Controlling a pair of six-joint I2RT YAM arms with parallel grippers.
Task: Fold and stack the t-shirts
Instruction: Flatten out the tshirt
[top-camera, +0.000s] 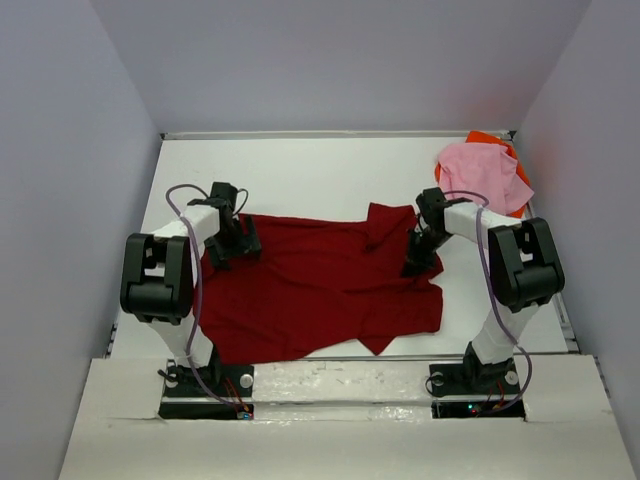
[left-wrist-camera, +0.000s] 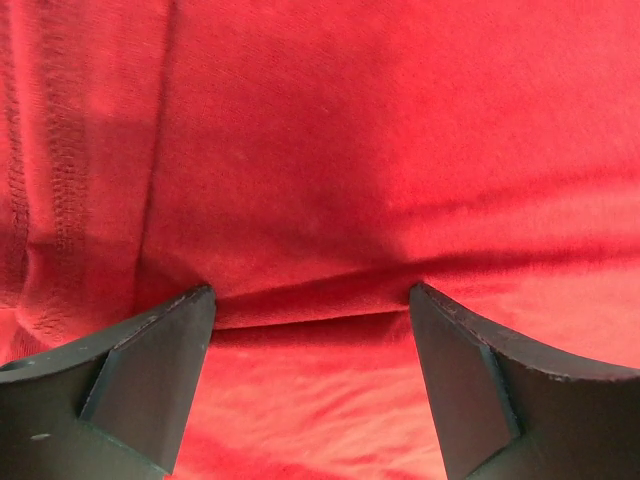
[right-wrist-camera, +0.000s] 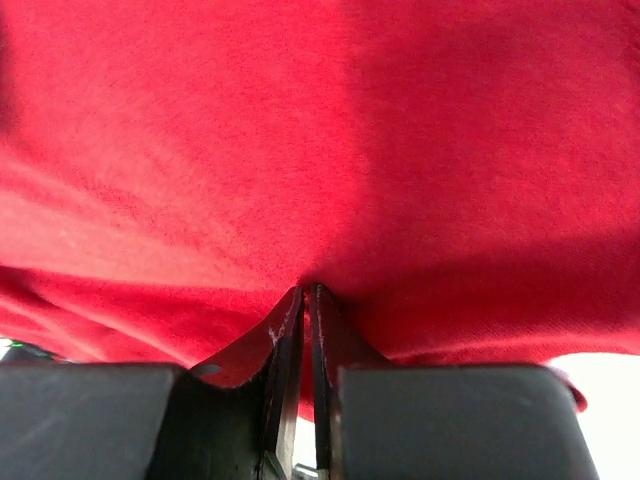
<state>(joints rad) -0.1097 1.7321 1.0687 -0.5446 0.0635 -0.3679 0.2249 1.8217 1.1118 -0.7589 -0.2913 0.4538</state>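
The dark red t-shirt lies spread over the middle of the table, partly folded at its right side. My left gripper is open, pressed down on the shirt's left edge; its fingers stand wide apart with a ridge of red cloth between them. My right gripper is shut on a pinch of the red cloth at the shirt's right edge. The light pink t-shirt lies crumpled at the far right corner on top of the bright orange t-shirt.
The white table is walled by grey panels on the left, back and right. A white ledge runs along the near edge by the arm bases.
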